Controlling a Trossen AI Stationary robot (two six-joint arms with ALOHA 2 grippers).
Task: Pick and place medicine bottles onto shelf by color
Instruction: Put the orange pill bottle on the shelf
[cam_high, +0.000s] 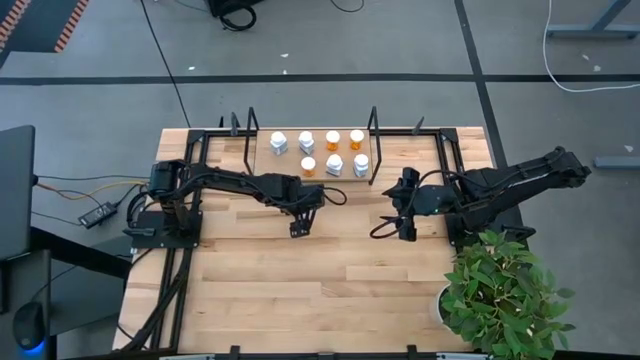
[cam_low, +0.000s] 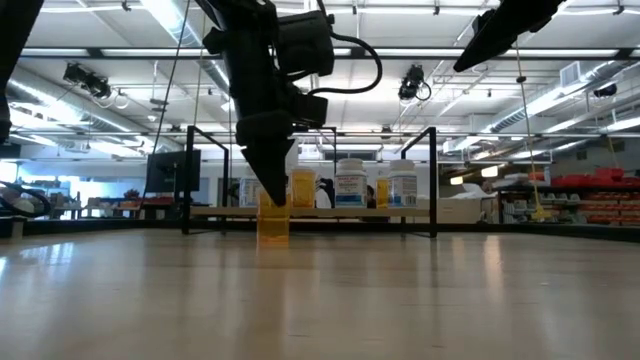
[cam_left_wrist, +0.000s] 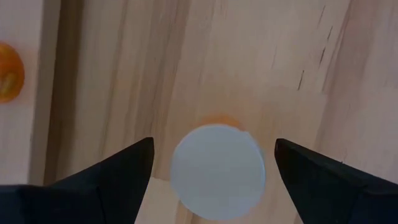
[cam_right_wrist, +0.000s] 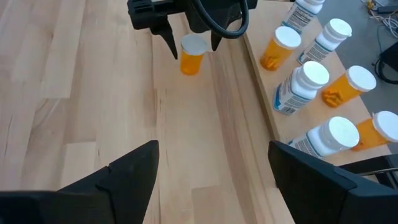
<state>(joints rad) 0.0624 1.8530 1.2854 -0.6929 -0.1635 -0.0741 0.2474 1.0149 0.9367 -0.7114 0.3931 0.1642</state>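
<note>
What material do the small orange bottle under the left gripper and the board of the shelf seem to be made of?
The small orange bottle with the white round cap, between the open fingers of the left gripper, looks like translucent plastic: light glows through its body in the low view. Its cap looks matte, opaque plastic. The light rectangular shelf board looks like pale, smooth wood, though little grain shows; its upright end frames look like black metal wire.

You've got the shelf (cam_high: 262, 160) at top centre of the high view, seven bottles (cam_high: 332, 140) on it in two rows. One bottle (cam_right_wrist: 192, 54) stands on the table (cam_high: 300, 290) just below the shelf, between the left gripper's (cam_right_wrist: 189, 42) spread fingers. Right gripper (cam_high: 405, 213) sits right of centre, plant (cam_high: 505, 295) lower right.
</note>
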